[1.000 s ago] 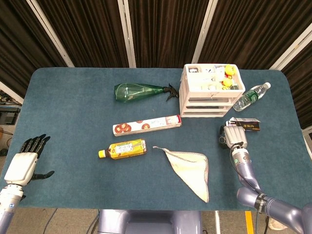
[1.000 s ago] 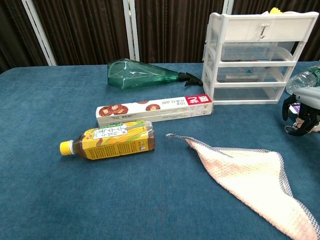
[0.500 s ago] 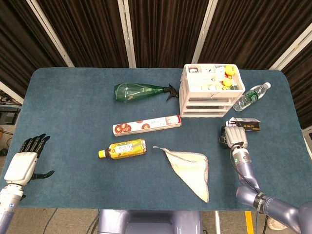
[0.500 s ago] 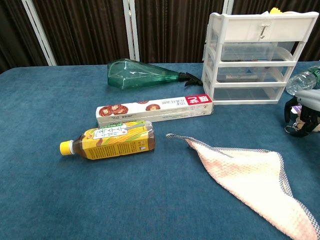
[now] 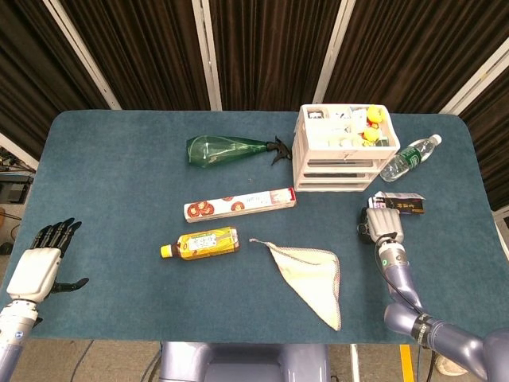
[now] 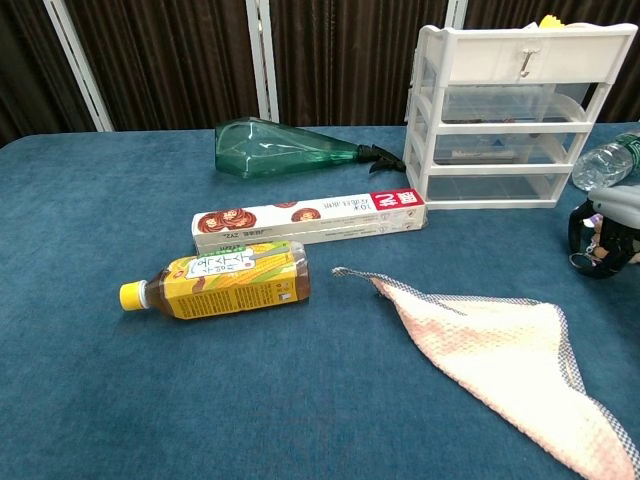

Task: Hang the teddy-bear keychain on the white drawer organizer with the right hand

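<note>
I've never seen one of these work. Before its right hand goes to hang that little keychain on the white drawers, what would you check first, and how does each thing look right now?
1. Right hand has the teddy-bear keychain: cannot tell; the fingers are curled low over the table, with a small ring showing beneath them, but the bear is hidden.
2. Hook on the white drawer organizer is free: ok, nothing hangs there.
3. Way from the hand up to the organizer: ok, only a water bottle and a dark packet lie nearby.
4. Left hand is out of the way: ok, at the left table edge, holding nothing.
5. Organizer stands upright: ok.
</note>
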`<control>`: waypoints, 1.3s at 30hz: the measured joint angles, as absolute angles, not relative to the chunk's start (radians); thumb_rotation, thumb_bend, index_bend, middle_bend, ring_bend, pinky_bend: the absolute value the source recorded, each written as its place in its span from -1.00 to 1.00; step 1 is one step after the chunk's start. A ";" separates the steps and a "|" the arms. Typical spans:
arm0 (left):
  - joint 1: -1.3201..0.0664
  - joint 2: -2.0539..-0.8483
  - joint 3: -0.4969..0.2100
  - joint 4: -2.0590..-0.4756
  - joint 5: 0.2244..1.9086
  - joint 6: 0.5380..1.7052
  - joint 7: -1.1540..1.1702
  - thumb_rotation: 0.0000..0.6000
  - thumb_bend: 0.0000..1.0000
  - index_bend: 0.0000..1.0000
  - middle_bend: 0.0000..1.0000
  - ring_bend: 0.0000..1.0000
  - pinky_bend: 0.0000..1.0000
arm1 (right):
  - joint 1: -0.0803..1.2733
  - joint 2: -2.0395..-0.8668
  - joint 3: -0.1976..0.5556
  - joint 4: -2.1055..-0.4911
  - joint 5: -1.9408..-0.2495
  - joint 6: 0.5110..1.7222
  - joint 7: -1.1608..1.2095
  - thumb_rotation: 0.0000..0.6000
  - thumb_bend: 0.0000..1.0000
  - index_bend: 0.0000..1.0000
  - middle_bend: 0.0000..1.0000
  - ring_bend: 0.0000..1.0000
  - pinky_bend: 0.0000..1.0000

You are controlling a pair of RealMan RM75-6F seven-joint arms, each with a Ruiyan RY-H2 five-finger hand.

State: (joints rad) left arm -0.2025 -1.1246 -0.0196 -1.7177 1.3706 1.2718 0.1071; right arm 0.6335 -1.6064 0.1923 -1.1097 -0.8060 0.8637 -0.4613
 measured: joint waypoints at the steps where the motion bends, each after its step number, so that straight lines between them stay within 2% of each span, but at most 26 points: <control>1: -0.203 -1.125 -0.020 -1.718 1.370 1.272 0.107 1.00 -0.83 -1.00 -1.00 -1.00 -1.00 | 0.634 -1.607 0.192 -1.108 -0.806 0.864 -0.461 1.00 -0.42 -0.03 1.00 1.00 0.68; 20: -0.204 -1.125 -0.021 -1.717 1.369 1.271 0.105 1.00 -0.83 -1.00 -1.00 -1.00 -1.00 | 0.630 -1.597 0.196 -1.137 -0.833 0.884 -0.441 1.00 -0.39 0.06 1.00 1.00 0.68; 30: -0.204 -1.125 -0.021 -1.718 1.369 1.273 0.102 1.00 -0.83 -1.00 -1.00 -1.00 -1.00 | 0.622 -1.536 0.206 -1.267 -0.865 0.929 -0.432 1.00 -0.39 0.07 1.00 1.00 0.68; 39: -0.203 -1.125 -0.021 -1.718 1.371 1.275 0.098 1.00 -0.83 -1.00 -1.00 -1.00 -1.00 | 0.604 -1.490 0.235 -1.385 -0.913 1.023 -0.387 1.00 -0.39 0.06 1.00 1.00 0.68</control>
